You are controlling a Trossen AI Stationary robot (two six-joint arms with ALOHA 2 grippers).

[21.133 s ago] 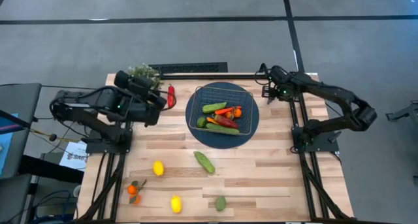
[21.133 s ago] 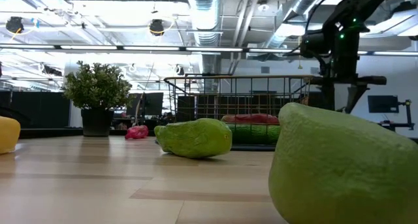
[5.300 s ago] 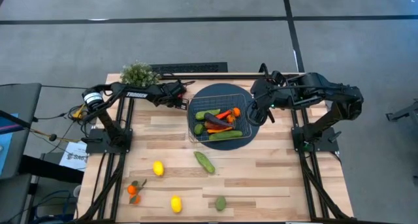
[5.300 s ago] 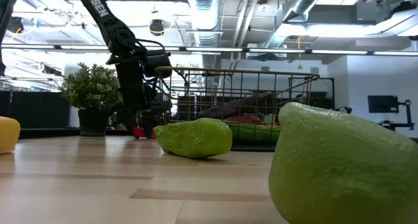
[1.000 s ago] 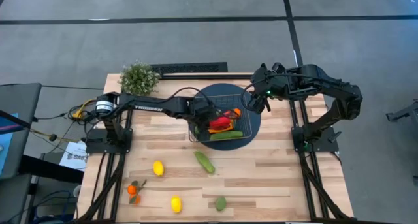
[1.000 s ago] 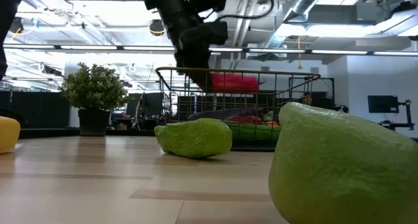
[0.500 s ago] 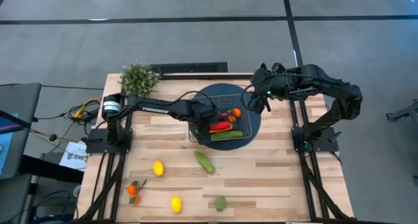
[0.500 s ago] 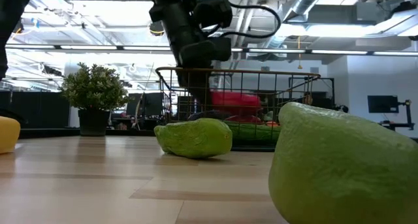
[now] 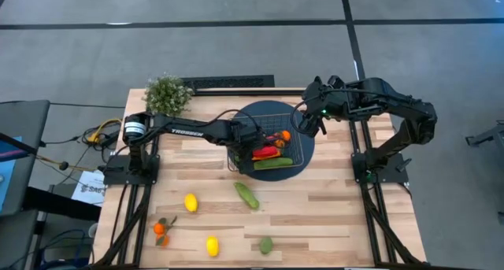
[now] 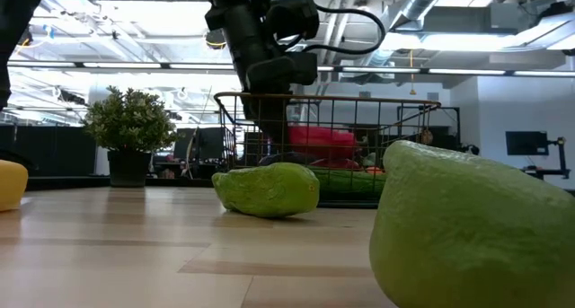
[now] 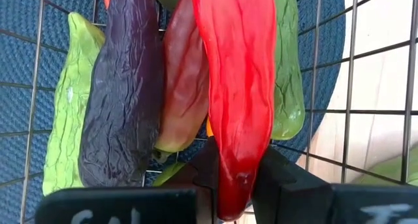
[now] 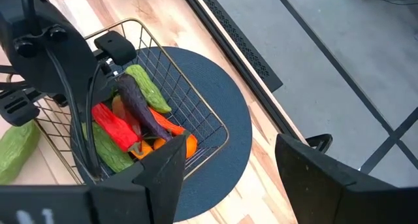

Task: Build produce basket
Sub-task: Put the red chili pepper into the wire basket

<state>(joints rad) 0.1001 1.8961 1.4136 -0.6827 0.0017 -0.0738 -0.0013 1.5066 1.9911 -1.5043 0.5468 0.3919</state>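
Note:
The wire basket (image 9: 293,161) stands on a round dark blue mat (image 9: 305,148) and holds an eggplant (image 11: 124,100), green cucumbers (image 11: 68,119), a carrot and peppers. My left gripper (image 11: 235,188) reaches down into the basket from its left side, shut on a long red pepper (image 11: 235,87). The pepper lies below the basket's rim in the low view (image 10: 323,137). My right gripper (image 12: 222,178) hangs open above the mat's far right edge, with nothing between its fingers. My left gripper pinches the red pepper's near end (image 11: 230,185) between its two fingers. The fingers slant steeply down from the table's left side and lie along the pepper. The pepper stretches away from the fingers over the other produce in the basket; whether it rests on them I cannot tell.
Loose on the near half of the table lie a green cucumber (image 9: 246,195), two lemons (image 9: 190,202) (image 9: 212,245), small oranges (image 9: 161,231) and a lime (image 9: 266,245). A bushy potted plant (image 9: 167,93) stands at the far left corner.
My left gripper has sunk into the basket with the red pepper, which has gone from rim height to below the rim, then kept still.

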